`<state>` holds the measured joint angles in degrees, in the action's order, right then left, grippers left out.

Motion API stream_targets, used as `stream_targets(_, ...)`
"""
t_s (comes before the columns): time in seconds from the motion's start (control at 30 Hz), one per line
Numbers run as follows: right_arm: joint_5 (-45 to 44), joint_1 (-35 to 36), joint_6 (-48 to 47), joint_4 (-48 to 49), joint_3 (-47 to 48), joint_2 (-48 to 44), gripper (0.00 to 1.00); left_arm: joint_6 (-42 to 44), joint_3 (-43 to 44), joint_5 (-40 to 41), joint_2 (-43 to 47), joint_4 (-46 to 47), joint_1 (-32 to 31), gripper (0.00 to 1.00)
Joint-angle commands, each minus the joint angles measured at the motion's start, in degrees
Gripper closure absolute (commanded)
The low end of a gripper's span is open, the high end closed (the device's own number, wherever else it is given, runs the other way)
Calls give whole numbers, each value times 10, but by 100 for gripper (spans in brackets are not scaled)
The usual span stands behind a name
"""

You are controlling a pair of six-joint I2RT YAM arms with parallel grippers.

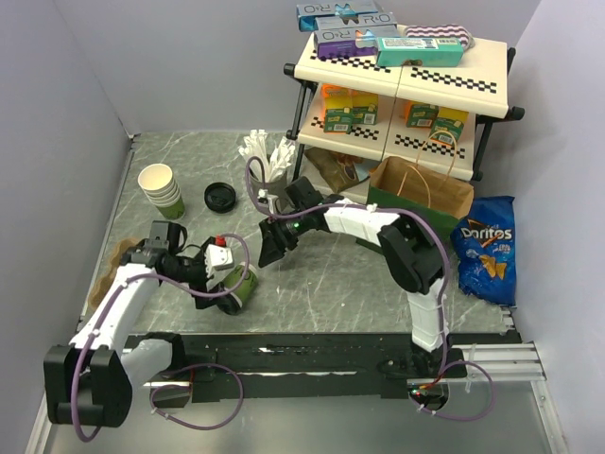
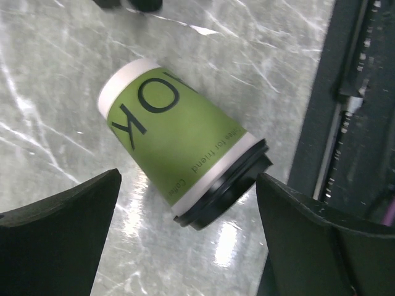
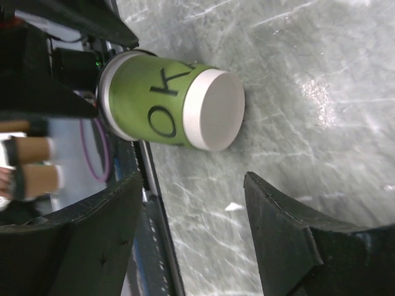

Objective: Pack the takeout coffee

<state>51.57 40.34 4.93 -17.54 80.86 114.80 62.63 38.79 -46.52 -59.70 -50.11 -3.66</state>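
Observation:
The takeout coffee (image 1: 242, 288) is a green paper cup with a black lid, lying on its side on the marble table near the front rail. In the left wrist view the takeout coffee (image 2: 176, 145) has its lid (image 2: 234, 188) toward the rail. My left gripper (image 2: 188, 179) hovers over it, open, with the cup's lid end between the fingers (image 2: 62, 228) and touching neither. In the right wrist view the takeout coffee (image 3: 151, 102) shows its white base. My right gripper (image 3: 192, 179) is open and empty, just short of that base. My right gripper (image 1: 272, 248) sits up and right of the cup.
A brown paper bag (image 1: 421, 189) stands open at the right, beside a Doritos bag (image 1: 485, 248) and a snack shelf (image 1: 406, 76). A stack of cream cups (image 1: 161, 189), a loose black lid (image 1: 219, 196) and a cutlery holder (image 1: 269, 161) sit behind. A black rail (image 1: 312, 355) runs along the front.

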Motion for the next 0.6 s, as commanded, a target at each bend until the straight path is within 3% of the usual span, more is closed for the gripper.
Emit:
stream_targets(0.0, 57, 0, 82, 78, 36, 35, 28, -44, -20, -10, 27, 79, -4, 3)
stream_targets(0.37, 85, 4, 180, 165, 61, 111, 31, -43, -18, -23, -16, 73, -5, 5)
stream_targets(0.57, 94, 5, 222, 192, 71, 140, 43, -80, 11, -38, -52, 89, -5, 8)
